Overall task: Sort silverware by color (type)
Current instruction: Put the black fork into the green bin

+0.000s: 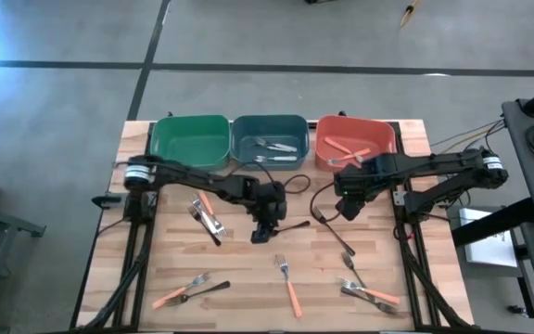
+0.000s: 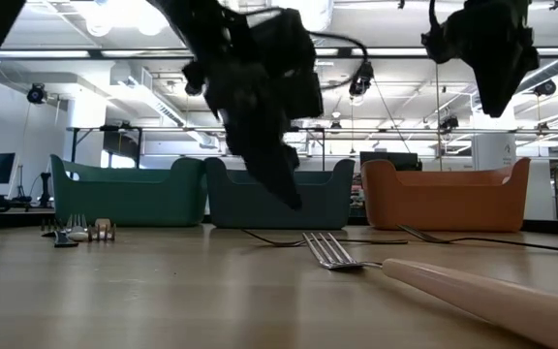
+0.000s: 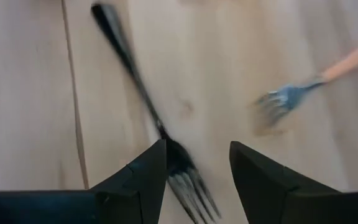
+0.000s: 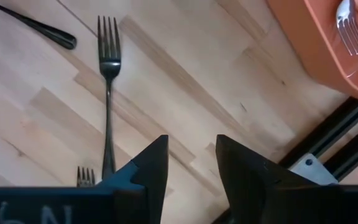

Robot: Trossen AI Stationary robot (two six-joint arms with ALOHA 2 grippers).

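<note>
1. Tabletop [image 1: 248, 278]: pale wood planks, visible grain, seams running lengthwise.
2. Bins at 12 o'clock edge, rounded-corner tubs in a row: green bin [image 1: 190, 141] with nothing visible inside, blue-grey bin [image 1: 269, 141] holding silver forks [image 1: 276, 145], orange bin [image 1: 355, 141] holding orange-pink-handled pieces [image 1: 346, 148].
3. Silverware loose on tabletop: thin metal forks, four tines. Black fork [image 3: 148, 106] near centre, slim glossy handle. Orange-handled fork [image 1: 288, 283] at 6 o'clock, silver head. Mixed pile [image 1: 367, 292] at 5 o'clock, mixed pair [image 1: 191, 289] at 7 o'clock, small cluster [image 1: 207, 218] at 9 o'clock.
4. Left gripper [image 1: 263, 227]: centre of tabletop, low over black fork's tine end; jaws released, spread either side of the fork, not touching it.
5. Right gripper [image 1: 350, 206]: raised, at 2 o'clock below orange bin; jaws apart with a gap, nothing between them. Dark fork [image 4: 108, 87] lies flat on wood below.
</note>
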